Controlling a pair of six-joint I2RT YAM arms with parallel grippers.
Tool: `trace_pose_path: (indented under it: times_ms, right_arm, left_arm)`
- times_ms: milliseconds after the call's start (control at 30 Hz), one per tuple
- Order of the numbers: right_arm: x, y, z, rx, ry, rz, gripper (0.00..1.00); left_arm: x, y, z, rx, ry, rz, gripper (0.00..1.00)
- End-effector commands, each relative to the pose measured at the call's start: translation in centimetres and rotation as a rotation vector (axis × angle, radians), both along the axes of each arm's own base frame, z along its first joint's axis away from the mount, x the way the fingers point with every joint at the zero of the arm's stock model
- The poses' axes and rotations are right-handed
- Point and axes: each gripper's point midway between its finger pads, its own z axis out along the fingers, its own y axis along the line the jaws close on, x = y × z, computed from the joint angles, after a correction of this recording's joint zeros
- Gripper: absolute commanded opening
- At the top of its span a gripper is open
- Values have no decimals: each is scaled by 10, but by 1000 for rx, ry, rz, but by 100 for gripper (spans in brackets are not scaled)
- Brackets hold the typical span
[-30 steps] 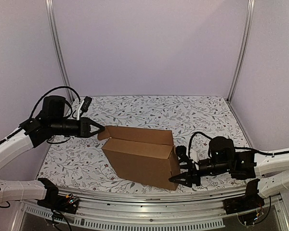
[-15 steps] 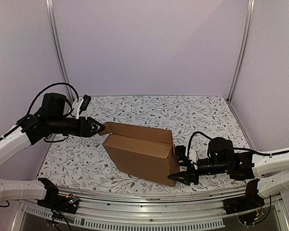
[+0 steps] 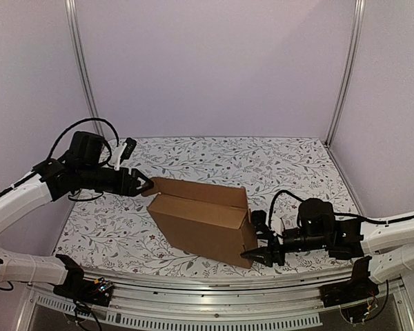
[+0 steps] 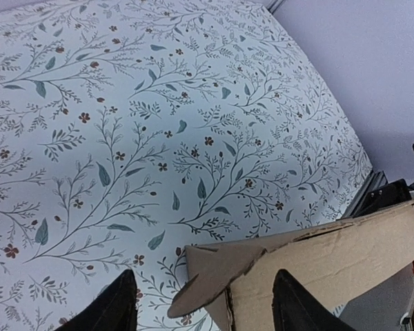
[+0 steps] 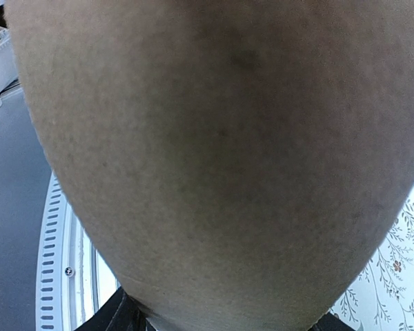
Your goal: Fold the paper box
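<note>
Floral table (image 3: 297,165) bears the paper box (image 3: 200,221); the left gripper (image 4: 204,276), jaws apart astride the end flap (image 4: 241,255), should bite near the crease, while I cannot tell whether the right gripper (image 3: 252,256) clamps the corner.

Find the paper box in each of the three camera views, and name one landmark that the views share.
Top external: paper box stands just below centre, on the floral table cover.
Left wrist: paper box at bottom right, one corner flap pointing left.
Right wrist: paper box fills nearly the whole picture, blurred.
Shared landmark: the floral table cover, seen in the right wrist view's bottom right corner too.
</note>
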Motion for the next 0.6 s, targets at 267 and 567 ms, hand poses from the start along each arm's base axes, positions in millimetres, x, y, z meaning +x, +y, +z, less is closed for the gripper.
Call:
trace_pose_path:
  times_ms: [267, 567]
  right_arm:
    - [5, -1, 10, 64, -24, -27, 46]
    - [21, -3, 3, 56, -32, -123, 46]
  left_arm:
    - [-5, -19, -15, 18, 50, -70, 38]
    - [-12, -28, -22, 66, 64, -89, 10]
